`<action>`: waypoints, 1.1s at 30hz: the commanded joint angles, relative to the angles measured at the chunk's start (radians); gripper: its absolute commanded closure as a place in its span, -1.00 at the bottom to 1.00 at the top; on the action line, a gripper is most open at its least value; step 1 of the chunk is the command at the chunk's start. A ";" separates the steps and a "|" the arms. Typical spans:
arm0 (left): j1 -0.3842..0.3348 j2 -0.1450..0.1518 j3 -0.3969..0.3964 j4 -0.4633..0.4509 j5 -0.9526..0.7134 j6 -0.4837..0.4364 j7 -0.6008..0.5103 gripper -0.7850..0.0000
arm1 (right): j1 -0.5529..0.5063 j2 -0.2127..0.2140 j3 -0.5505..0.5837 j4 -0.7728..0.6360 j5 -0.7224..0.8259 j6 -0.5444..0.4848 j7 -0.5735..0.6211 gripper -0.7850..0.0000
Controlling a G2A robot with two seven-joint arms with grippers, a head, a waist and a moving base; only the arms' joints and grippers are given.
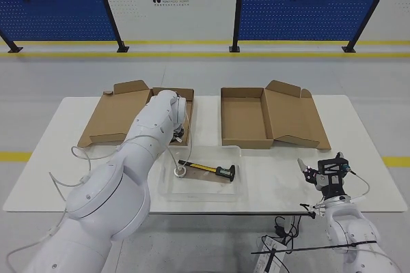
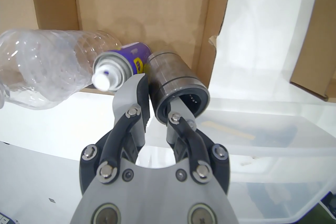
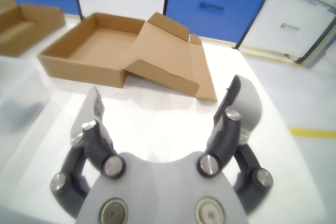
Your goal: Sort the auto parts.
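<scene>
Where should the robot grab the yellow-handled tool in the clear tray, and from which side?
Probably mid-handle on the tool, from straight above, jaws across the yellow shaft. It lies flat in the tray, so the sides are walled off; the shaft is slim and straight, the black end bulkier.

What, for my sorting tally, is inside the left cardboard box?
A clear plastic bottle, a purple spray can and a steel linear bearing gripped by the left tool. Anything behind them is hidden.

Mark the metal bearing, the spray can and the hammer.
metal bearing (image 2: 176, 75), left wrist view, on its steel side wall.
spray can (image 2: 114, 64), left wrist view, on its silver top.
hammer (image 1: 203, 166), top view, on its yellow handle.
</scene>
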 commanded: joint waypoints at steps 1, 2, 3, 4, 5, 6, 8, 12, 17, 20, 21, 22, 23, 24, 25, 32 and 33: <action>0.001 0.000 0.000 0.001 0.000 0.000 -0.002 0.44 | 0.000 0.000 0.000 0.000 0.000 0.000 0.000 -1.00; 0.002 0.000 0.000 0.002 0.001 0.001 -0.004 0.44 | 0.000 0.000 0.000 0.000 0.000 0.000 0.000 -1.00; 0.002 0.000 0.000 0.002 0.001 0.001 -0.004 0.45 | 0.000 0.000 0.000 0.000 0.000 0.000 0.000 -1.00; 0.003 0.000 0.000 0.003 0.002 0.002 -0.005 0.46 | 0.000 0.000 0.000 0.000 0.000 0.000 0.000 -1.00; 0.003 0.000 0.000 0.003 0.002 0.002 -0.005 0.44 | 0.000 0.000 0.000 0.000 0.000 0.000 0.000 -1.00; 0.003 0.000 0.000 0.003 0.002 0.002 -0.005 0.44 | 0.000 0.000 0.000 0.000 0.000 0.000 0.000 -1.00; 0.003 0.000 0.000 0.003 0.002 0.002 -0.005 0.44 | 0.000 0.000 0.000 0.000 0.000 0.000 0.000 -1.00; 0.003 0.000 0.000 0.003 0.002 0.002 -0.005 0.36 | 0.000 0.000 0.000 0.000 0.000 0.000 0.000 -1.00; -0.002 0.000 -0.002 0.002 0.000 0.004 -0.003 0.07 | 0.000 0.000 0.000 0.000 0.000 0.000 0.000 -1.00; -0.017 0.003 -0.012 0.000 -0.009 -0.005 0.004 -0.34 | 0.000 0.000 0.000 0.000 0.000 0.000 0.000 -1.00; -0.022 0.004 -0.016 0.000 -0.015 -0.009 0.003 -0.54 | 0.000 0.000 0.000 0.000 0.000 0.000 0.000 -1.00; -0.029 0.005 -0.022 -0.002 -0.023 -0.012 0.003 -0.84 | 0.000 0.000 0.000 0.000 0.000 0.000 0.000 -1.00; -0.036 0.006 -0.028 -0.003 -0.031 -0.015 0.003 -1.00 | 0.000 0.000 0.000 0.000 0.000 0.000 0.000 -1.00; -0.043 0.007 -0.034 -0.004 -0.041 -0.020 0.002 -1.00 | 0.000 0.000 0.000 0.000 0.000 0.000 0.000 -1.00; -0.051 0.008 -0.039 -0.007 -0.046 -0.026 0.003 -1.00 | 0.000 0.000 0.000 0.000 0.000 0.000 0.000 -1.00; -0.109 0.017 -0.068 -0.030 -0.076 -0.090 0.023 -1.00 | 0.000 0.000 0.000 0.000 0.000 0.000 0.000 -1.00; -0.115 0.018 -0.071 -0.034 -0.077 -0.099 0.026 -1.00 | 0.000 0.000 0.000 0.000 0.000 0.000 0.000 -1.00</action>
